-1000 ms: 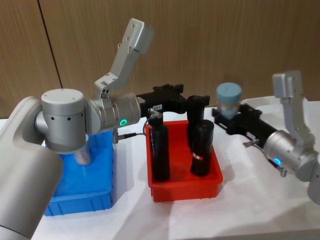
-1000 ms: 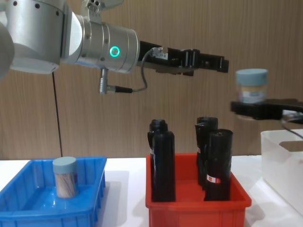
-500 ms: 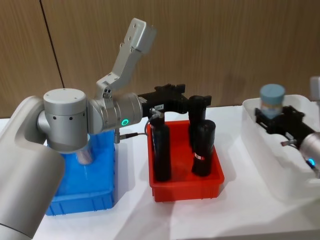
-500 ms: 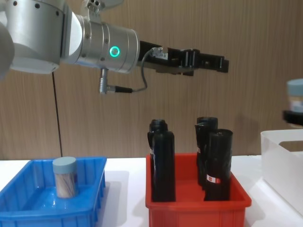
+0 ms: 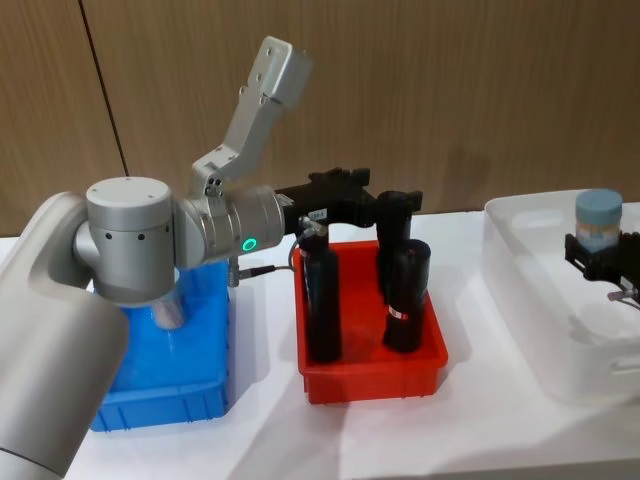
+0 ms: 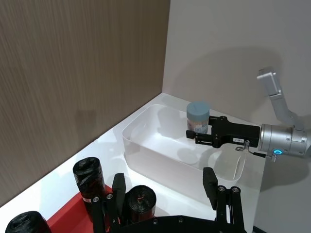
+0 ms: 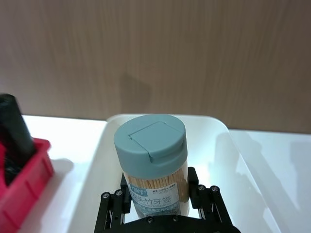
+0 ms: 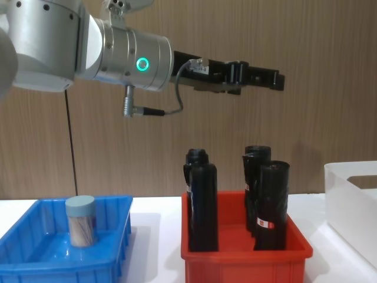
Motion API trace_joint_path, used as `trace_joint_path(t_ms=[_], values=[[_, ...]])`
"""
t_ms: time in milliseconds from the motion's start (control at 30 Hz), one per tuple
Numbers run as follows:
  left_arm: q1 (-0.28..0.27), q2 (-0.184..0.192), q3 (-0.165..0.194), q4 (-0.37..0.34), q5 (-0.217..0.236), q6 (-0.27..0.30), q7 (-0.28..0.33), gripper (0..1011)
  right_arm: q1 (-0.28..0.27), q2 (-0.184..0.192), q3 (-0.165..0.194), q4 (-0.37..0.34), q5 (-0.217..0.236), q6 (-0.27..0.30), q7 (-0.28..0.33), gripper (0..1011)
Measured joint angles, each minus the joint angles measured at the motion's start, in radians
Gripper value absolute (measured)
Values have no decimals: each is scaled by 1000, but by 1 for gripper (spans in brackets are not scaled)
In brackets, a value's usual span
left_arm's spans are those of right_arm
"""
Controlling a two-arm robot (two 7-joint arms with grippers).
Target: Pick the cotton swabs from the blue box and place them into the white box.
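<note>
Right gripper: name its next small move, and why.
Probably lower, then release: the right gripper holds the cotton swab jar upright above the open white box. The left gripper hangs over the red bin.

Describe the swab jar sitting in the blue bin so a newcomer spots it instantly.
At the robot's far left sits the blue box, beside the red bin. One short clear jar with a pale blue lid stands upright inside it. Unlike the tall black rolls next door it is see-through, and unlike the other jar in the right tool it sits unheld.
</note>
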Motion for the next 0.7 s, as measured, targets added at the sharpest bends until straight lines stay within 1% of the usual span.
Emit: trace_joint_path(t_ms=[200,333,500,533,567,667,700], values=[[0,0,0,0,0,0,0,1004,29,2,4,54,-11,41,0,661],[0,0,0,0,0,0,0,1004,66,1,3,113,-28,72,12,661],[0,0,0,0,0,0,0,1004,110,-4,-3,179,-49,95,32,661],[0,0,0,0,0,0,0,1004,110,-4,-3,179,-49,95,32,661],[0,0,0,0,0,0,0,1004,121,-5,-5,194,-54,100,38,661],[0,0,0,0,0,0,0,1004,140,-7,-7,220,-61,105,47,719],[0,0,0,0,0,0,0,1004,147,-8,-8,232,-65,107,51,773]])
